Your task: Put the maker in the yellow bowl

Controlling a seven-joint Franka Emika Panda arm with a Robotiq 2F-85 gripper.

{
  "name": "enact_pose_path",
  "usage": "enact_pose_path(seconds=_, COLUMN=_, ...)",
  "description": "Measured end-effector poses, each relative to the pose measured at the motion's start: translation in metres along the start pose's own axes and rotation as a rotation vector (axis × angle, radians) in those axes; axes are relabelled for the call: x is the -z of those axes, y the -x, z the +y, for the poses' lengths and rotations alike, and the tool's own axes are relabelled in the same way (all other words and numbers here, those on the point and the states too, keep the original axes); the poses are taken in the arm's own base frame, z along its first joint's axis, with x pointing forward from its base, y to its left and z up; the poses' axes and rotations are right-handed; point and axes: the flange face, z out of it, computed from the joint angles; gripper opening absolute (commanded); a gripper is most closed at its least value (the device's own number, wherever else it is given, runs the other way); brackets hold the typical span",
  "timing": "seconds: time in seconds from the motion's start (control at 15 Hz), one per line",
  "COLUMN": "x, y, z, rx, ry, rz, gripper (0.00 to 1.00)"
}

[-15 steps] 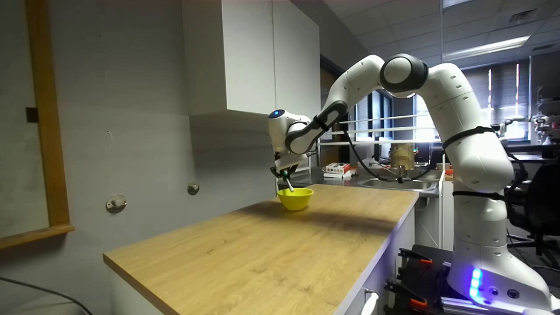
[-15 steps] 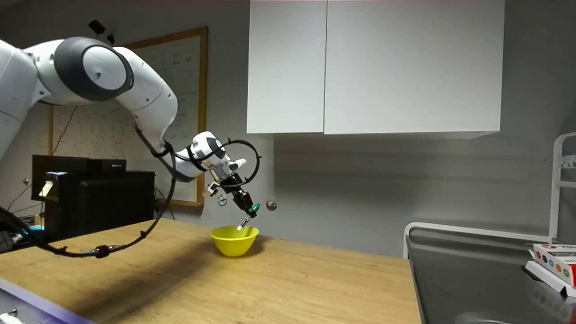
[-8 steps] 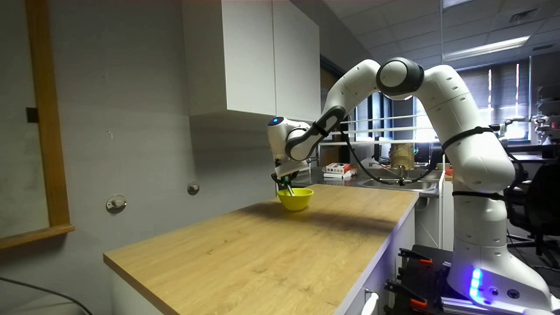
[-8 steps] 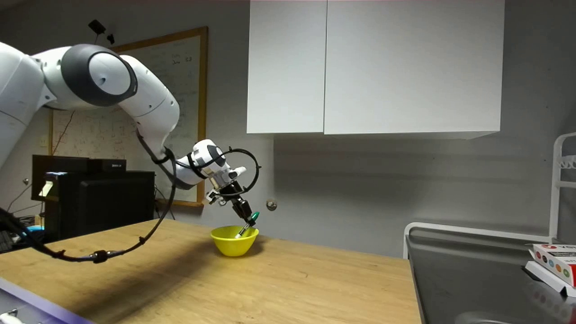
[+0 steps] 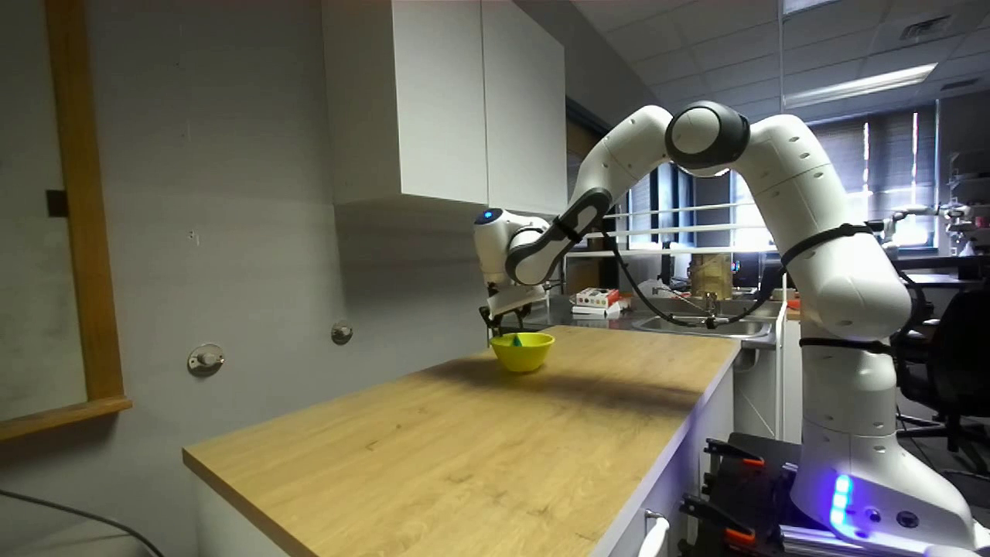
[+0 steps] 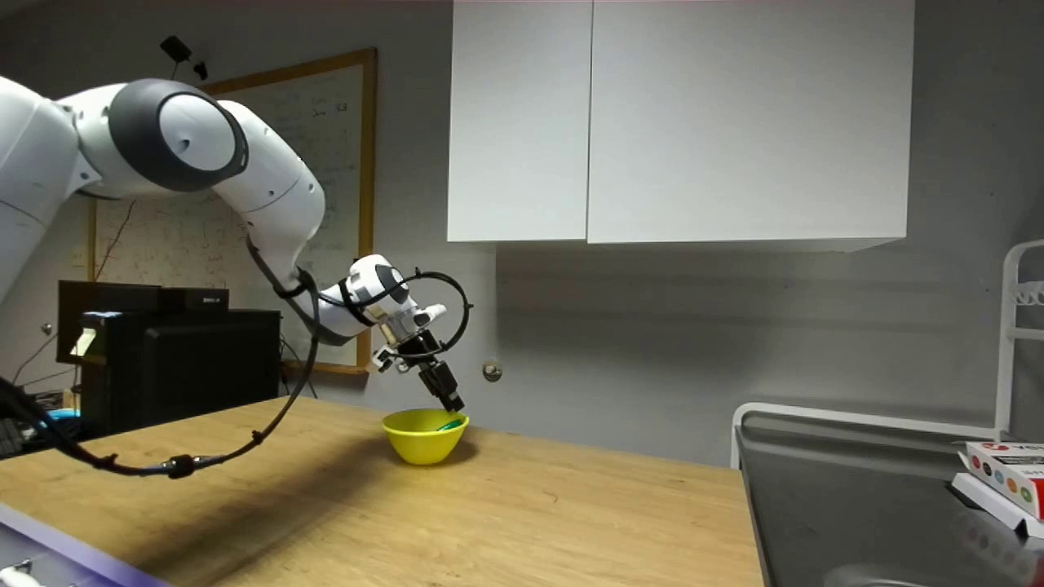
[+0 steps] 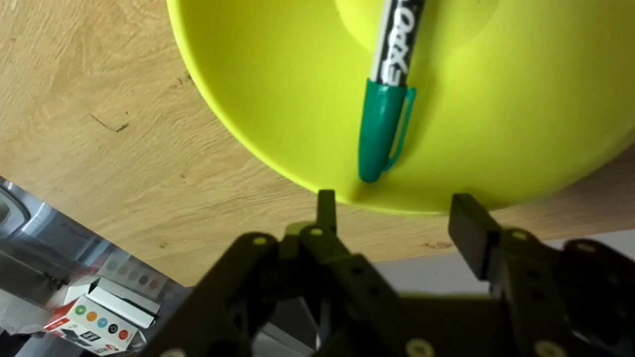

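In the wrist view, a round, smooth, bright yellow, plastic-looking bowl (image 7: 268, 94) spans the upper frame from left of centre to the right edge. Inside it, at upper centre, lies a slim marker (image 7: 389, 94) with a glossy green cap and a black-and-white printed barrel, its cap end toward the lower rim, the other out of frame. From bottom centre rightward, the black two-fingered tool (image 7: 399, 218) stands with its fingers well apart and nothing between them. The step in hand looks like the release, the placing as good as done; the next move calls for a rise clear of the rim, fingers wide so neither nudges the bowl.

In an exterior view, black boxy equipment (image 6: 171, 350) stands at left, then a wood-framed whiteboard (image 6: 342, 155) at upper left. The pale, wood-grained tabletop (image 6: 571, 505) runs across the lower frame under the bowl. White, flat-fronted cabinets (image 6: 693, 122) hang at upper centre and right on a grey wall (image 6: 693, 342); a dark, glossy counter (image 6: 816, 489) fills the lower right, with a red-and-white cardboard box (image 6: 1015, 469) at the frame's edge.
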Motion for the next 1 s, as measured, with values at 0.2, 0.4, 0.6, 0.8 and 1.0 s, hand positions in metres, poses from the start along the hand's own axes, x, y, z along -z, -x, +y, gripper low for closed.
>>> enact_pose_path(seconds=0.2, x=0.004, y=-0.001, z=0.001, rx=-0.002, ry=-0.003, rz=0.005, gripper=1.0)
enact_pose_path(seconds=0.4, x=0.014, y=-0.001, z=0.004, rx=-0.001, ry=-0.01, rz=0.013, gripper=1.0)
enact_pose_path(seconds=0.6, x=0.033, y=0.001, z=0.01, rx=0.033, ry=-0.032, rz=0.014, gripper=1.0)
enact_pose_path(seconds=0.8, x=0.058, y=0.005, z=0.02, rx=0.094, ry=-0.066, rz=0.005, gripper=1.0)
enact_pose_path(seconds=1.0, x=0.084, y=0.014, z=0.031, rx=0.189, ry=-0.125, rz=-0.027, gripper=1.0)
